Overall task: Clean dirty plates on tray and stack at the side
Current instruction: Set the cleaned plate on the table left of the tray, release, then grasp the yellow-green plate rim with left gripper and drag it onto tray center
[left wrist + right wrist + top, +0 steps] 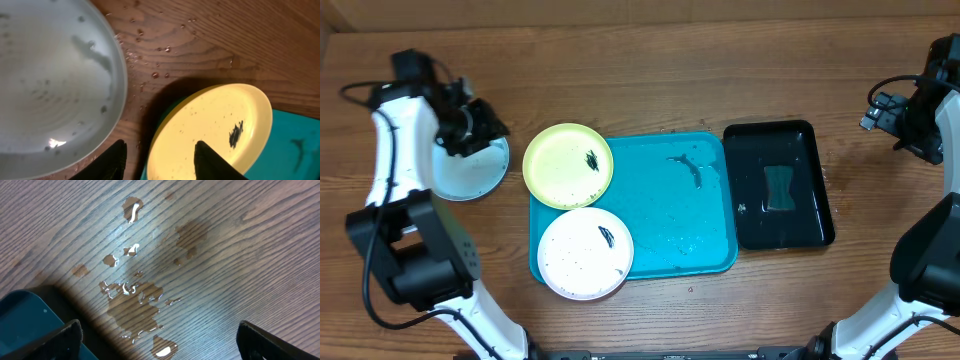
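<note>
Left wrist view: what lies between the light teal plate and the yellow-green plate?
In the left wrist view, only a strip of wooden table, dotted with water droplets; the light teal plate and yellow-green plate do not touch.

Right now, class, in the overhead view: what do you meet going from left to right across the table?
teal plate → yellow-green plate → blue tray → black tray. The white plate is left out because it lies level with the yellow-green one from left to right.
</note>
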